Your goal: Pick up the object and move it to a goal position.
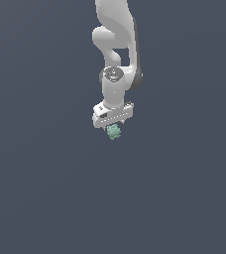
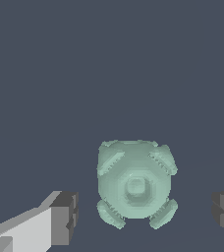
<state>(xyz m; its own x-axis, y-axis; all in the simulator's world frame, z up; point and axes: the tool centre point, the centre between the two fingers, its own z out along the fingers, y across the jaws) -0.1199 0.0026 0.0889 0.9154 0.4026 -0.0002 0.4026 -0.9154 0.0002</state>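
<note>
Item 1: teal-green lumpy object [image 2: 135, 186], pale, rounded body with four small corner knobs. It is lying between the two dark finger pads [image 2: 67, 216], apart from both, with clear gaps on either side. In the exterior view the object [image 1: 114, 131] is showing just beneath the white gripper [image 1: 112, 124].

Item 2: gripper [image 2: 143, 214], jaws standing open, straddling the object without touching it.

Item 3: white Panda arm [image 1: 116, 44], reaching in from the far edge.

Item 4: dark grey-blue tabletop [image 1: 45, 188], plain; its edges and corners are not showing.
</note>
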